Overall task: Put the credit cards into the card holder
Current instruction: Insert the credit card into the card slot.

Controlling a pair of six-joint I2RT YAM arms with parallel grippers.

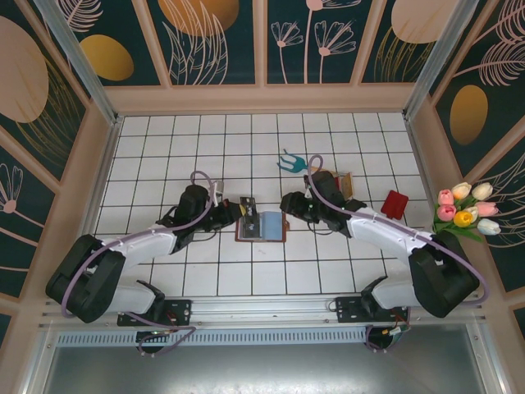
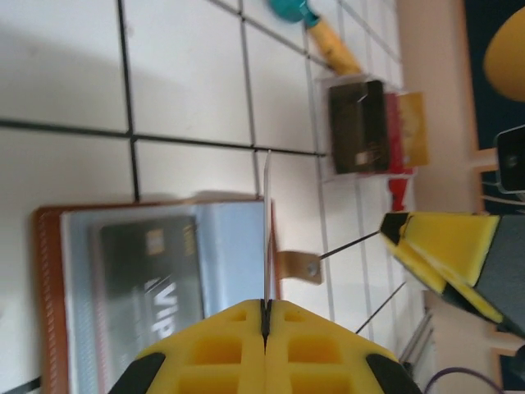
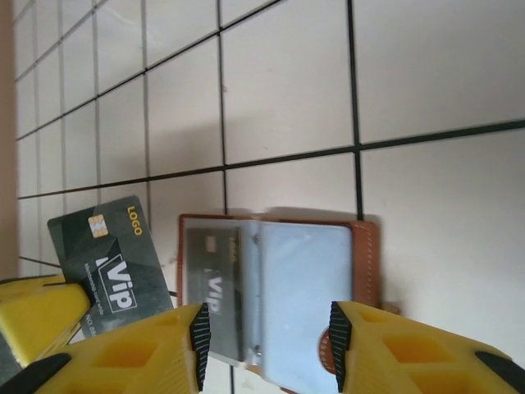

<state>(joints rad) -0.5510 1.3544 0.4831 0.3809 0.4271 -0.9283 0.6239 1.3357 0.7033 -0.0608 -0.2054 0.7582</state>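
Left gripper (image 2: 265,310) pinches card (image 3: 107,254) by edge, poised beside wallet (image 3: 365,263) for slotting; right gripper (image 3: 267,336) open, held above wallet.

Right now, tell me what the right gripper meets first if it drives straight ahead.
Probably the open card holder, lying straight ahead between the right gripper's open jaws; depth is unclear.

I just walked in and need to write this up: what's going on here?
The left tool is shut on a dark grey plastic VIP card, holding it just beside the open reddish-brown leather wallet. Another dark VIP card already sits in a wallet pocket. The right tool hangs open above the wallet.
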